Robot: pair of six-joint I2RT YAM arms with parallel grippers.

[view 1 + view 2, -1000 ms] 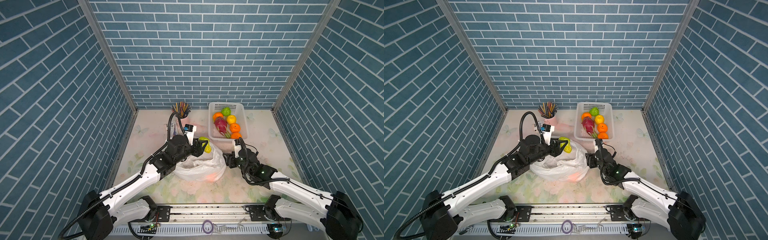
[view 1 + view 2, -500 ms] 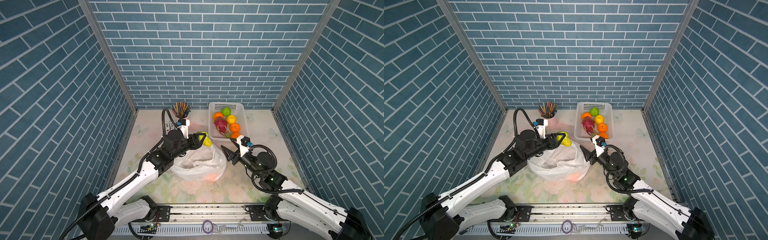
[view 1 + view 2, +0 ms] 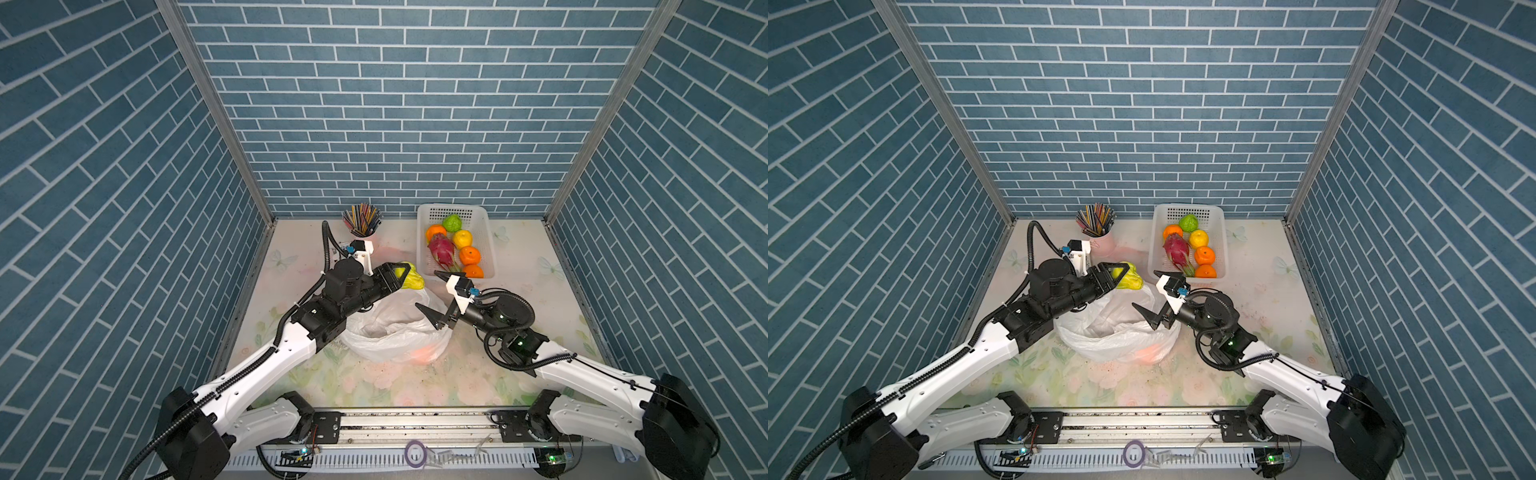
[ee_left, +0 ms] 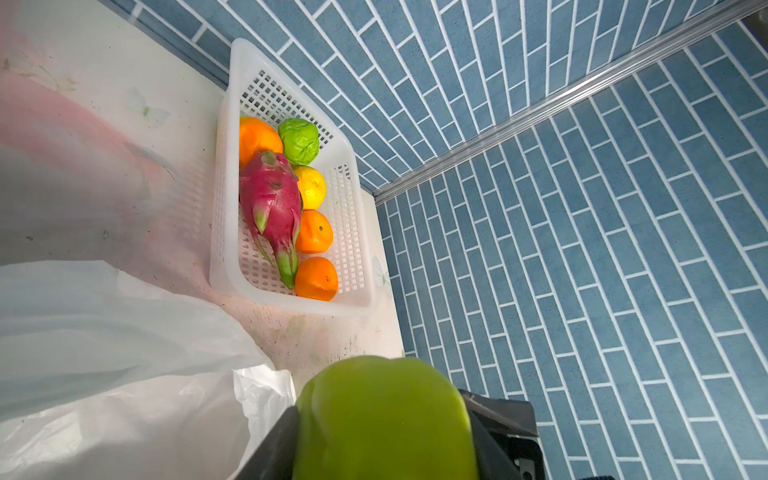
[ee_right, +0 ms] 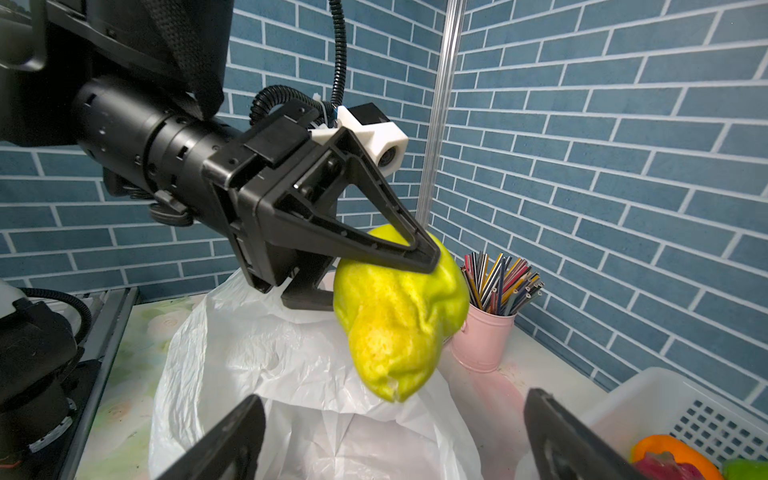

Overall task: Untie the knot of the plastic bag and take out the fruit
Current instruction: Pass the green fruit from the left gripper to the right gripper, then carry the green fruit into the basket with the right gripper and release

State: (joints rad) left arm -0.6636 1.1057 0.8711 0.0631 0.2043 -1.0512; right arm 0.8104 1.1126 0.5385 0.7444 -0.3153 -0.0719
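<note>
The white plastic bag (image 3: 395,332) (image 3: 1117,332) lies in the middle of the table with its mouth gaping. The knot is out of view. My left gripper (image 3: 405,277) (image 3: 1124,277) is shut on a bumpy yellow-green fruit (image 3: 413,281) (image 5: 399,316) and holds it in the air over the bag's far rim. In the left wrist view this fruit (image 4: 386,419) fills the space between the black fingers. My right gripper (image 3: 426,288) (image 3: 1143,288) (image 5: 392,415) hangs open wide over the bag's right side with nothing in it. An orange glow (image 3: 424,353) shows through the bag's front wall.
The white perforated basket (image 3: 486,232) (image 4: 232,166) stands at the back right. It holds oranges, a lemon, a green fruit and a dragon fruit (image 3: 442,249). A pink cup of coloured sticks (image 3: 1100,241) (image 5: 482,340) stands behind the left gripper. Brick walls enclose three sides.
My left gripper has kept the yellow-green fruit in nearly the same place, over the bag's far rim. My right gripper has risen from the bag's right edge and opened wide.
</note>
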